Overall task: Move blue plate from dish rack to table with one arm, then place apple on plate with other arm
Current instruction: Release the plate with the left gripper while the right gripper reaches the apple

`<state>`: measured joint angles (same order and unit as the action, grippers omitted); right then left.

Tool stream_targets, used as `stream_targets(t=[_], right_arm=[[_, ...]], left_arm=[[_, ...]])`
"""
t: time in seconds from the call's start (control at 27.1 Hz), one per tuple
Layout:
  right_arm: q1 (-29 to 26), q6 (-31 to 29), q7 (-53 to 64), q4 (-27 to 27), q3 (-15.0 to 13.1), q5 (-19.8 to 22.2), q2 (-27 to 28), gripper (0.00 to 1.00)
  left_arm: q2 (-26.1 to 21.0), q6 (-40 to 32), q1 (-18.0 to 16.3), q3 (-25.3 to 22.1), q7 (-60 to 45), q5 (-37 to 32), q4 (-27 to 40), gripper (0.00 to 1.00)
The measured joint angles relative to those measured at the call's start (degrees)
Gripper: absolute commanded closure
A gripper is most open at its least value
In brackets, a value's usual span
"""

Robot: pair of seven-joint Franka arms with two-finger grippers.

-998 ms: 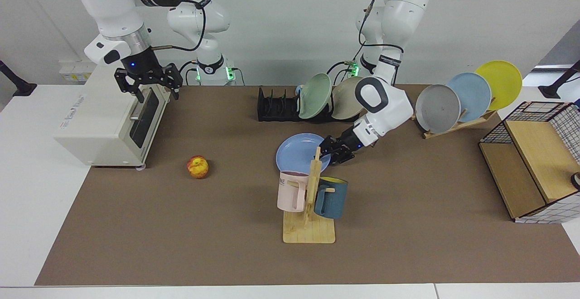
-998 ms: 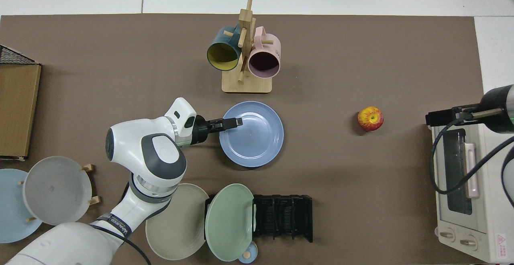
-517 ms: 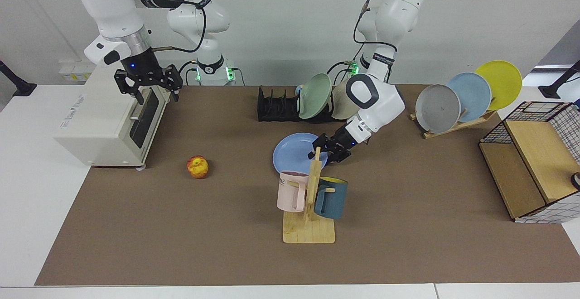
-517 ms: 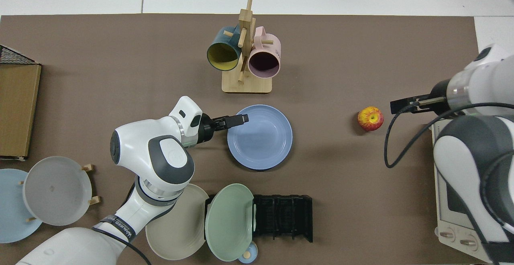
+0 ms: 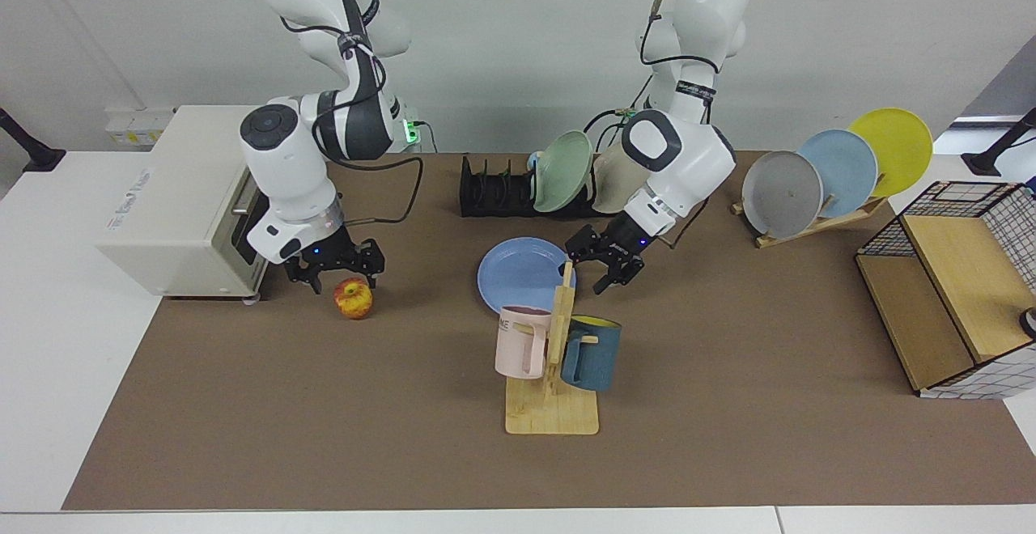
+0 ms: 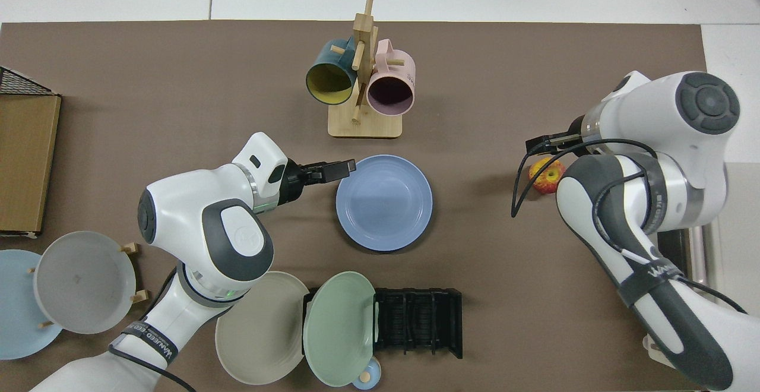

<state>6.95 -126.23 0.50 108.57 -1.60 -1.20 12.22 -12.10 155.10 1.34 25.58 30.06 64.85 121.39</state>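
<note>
The table [image 5: 728,404] fills the frame. The dish rack [image 5: 494,190] stands at upper centre. The blue plate [image 5: 518,283] lies flat at centre, out of the rack. My left gripper [image 5: 605,265], spread and empty, hangs just beside the plate's edge at centre frame. My right gripper [image 5: 337,261], at centre left, is spread directly above the apple [image 5: 354,298], not pinching it.
</note>
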Motion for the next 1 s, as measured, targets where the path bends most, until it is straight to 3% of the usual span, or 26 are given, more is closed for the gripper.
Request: stream_targets(t=[0.48, 0.67, 0.92, 0.96, 1.0], right_arm=[[-0.1, -3.4, 0.7, 2.4, -0.4, 0.0, 5.0, 0.0], [-0.1, -3.4, 0.9, 3.0, -0.4, 0.1, 5.8, 0.0], [-0.4, -4.3, 2.7, 4.0, -0.5, 0.2, 6.4, 0.01], [-0.6, -4.3, 2.9, 4.1, -0.5, 0.2, 6.4, 0.04], [-0.7, -4.3, 3.2, 4.2, -0.5, 0.2, 6.4, 0.16]], left_arm=[[2.3, -2.8, 0.1, -0.2, -9.4, -9.2, 0.1, 0.02], [4.9, -10.2, 0.1, -1.2, -19.4, -20.9, -0.4, 0.02], [9.3, -26.8, 0.0, -4.0, -32.4, -39.0, -4.9, 0.01], [10.0, -29.2, 0.0, -4.6, -32.9, -40.6, -5.5, 0.01], [10.7, -31.5, 0.0, -5.2, -33.1, -42.2, -6.1, 0.01]])
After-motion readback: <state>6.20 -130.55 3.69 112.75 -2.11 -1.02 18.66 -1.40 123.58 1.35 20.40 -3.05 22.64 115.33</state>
